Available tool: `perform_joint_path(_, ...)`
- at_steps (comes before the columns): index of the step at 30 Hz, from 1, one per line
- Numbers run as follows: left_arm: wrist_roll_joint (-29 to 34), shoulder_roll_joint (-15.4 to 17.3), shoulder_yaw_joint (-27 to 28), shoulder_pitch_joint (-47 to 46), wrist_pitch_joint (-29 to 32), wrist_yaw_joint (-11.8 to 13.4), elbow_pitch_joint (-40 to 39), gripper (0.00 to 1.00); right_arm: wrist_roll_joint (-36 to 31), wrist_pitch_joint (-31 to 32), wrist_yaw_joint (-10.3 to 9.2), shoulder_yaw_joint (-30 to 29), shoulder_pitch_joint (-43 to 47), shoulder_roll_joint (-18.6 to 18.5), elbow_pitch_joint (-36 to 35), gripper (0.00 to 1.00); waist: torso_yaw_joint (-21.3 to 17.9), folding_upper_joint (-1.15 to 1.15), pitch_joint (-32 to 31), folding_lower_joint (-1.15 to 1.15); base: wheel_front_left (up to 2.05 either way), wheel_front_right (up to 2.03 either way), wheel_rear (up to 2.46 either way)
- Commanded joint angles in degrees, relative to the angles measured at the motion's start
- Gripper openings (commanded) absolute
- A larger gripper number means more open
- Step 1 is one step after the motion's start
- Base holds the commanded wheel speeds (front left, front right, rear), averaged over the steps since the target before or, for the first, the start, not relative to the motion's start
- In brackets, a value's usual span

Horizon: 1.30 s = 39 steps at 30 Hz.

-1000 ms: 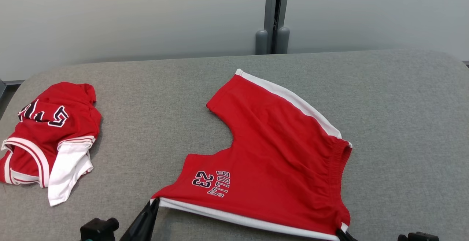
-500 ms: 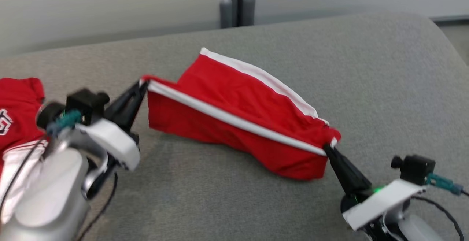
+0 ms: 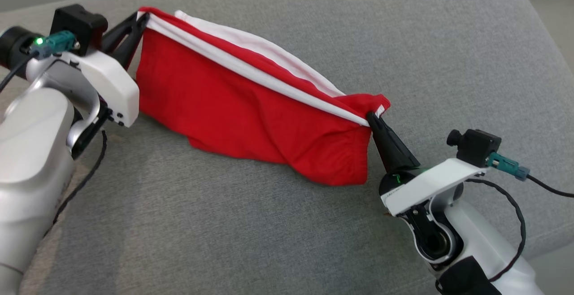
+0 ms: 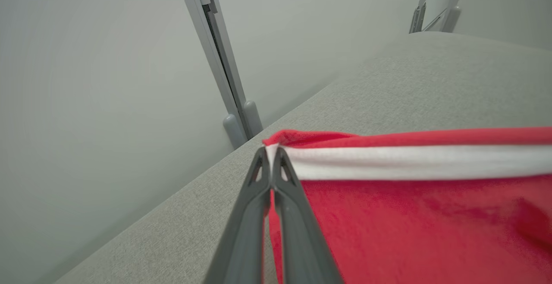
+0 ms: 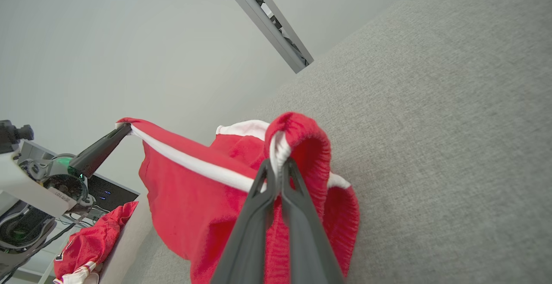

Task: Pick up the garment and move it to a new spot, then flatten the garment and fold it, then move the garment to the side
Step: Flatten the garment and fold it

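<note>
The garment (image 3: 233,102) is a pair of red shorts with white side stripes, stretched between my two grippers and partly lying on the grey padded surface (image 3: 269,223). At the upper left my left gripper (image 3: 141,16) is shut on one white-striped corner; in the left wrist view the garment (image 4: 414,197) starts at the closed left gripper (image 4: 271,149). My right gripper (image 3: 372,116) pinches the opposite corner near the waistband. Seen from the right wrist, the right gripper (image 5: 278,163) clamps the bunched red waistband of the garment (image 5: 202,206), and the left gripper (image 5: 125,127) holds the far end.
A second red and white garment (image 5: 92,247) lies bunched at the left end of the padded surface. A grey wall with a metal post (image 4: 226,85) stands behind it. The surface's right edge (image 3: 551,48) drops to the floor.
Both grippers have lifted the near striped edge of the shorts and carried it up and back toward the far stripe. The head camera has tilted down and turned right.
</note>
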Motion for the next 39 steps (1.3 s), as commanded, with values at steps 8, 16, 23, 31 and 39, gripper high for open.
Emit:
perform_joint_path(8, -1.84, 0.22, -6.60, -8.79, -3.50, 0.08, 7.92, 0.00, 1.34, -2.41, -0.01, 2.07, -4.26, 1.01, 3.08, 0.00, -2.50, 0.00, 3.93, 0.00, 0.00, 0.00, 0.00)
perform_joint_path(16, -4.78, -0.84, -12.07, -12.27, -7.82, 0.08, 15.26, 0.38, 2.42, -3.56, -0.01, 3.83, -6.35, 1.24, 4.80, 1.00, -3.22, 0.00, 4.76, 0.00, 0.00, 0.00, 0.00)
perform_joint_path(23, -8.16, -2.36, -14.41, -11.54, -11.75, 0.08, 18.86, 1.00, -0.64, -4.00, -0.01, 4.68, -4.15, -1.65, 2.67, 1.00, -2.38, 0.00, 2.02, 0.00, 0.00, 0.00, 0.00)
perform_joint_path(31, -11.22, -0.69, -8.68, -6.16, -12.61, 0.09, 14.77, 1.00, -12.81, -4.01, 0.00, -5.74, 4.49, -2.81, -5.07, 1.00, -0.88, 0.00, -3.95, 0.00, 0.00, 0.00, 0.00)
perform_joint_path(39, -8.15, 1.42, -1.42, 3.78, -12.65, 0.57, 8.45, 1.00, -22.66, -4.02, 0.00, -12.39, 15.87, -0.10, -12.81, 1.00, 0.42, 0.00, -8.68, 0.00, 0.00, 0.00, 0.00)
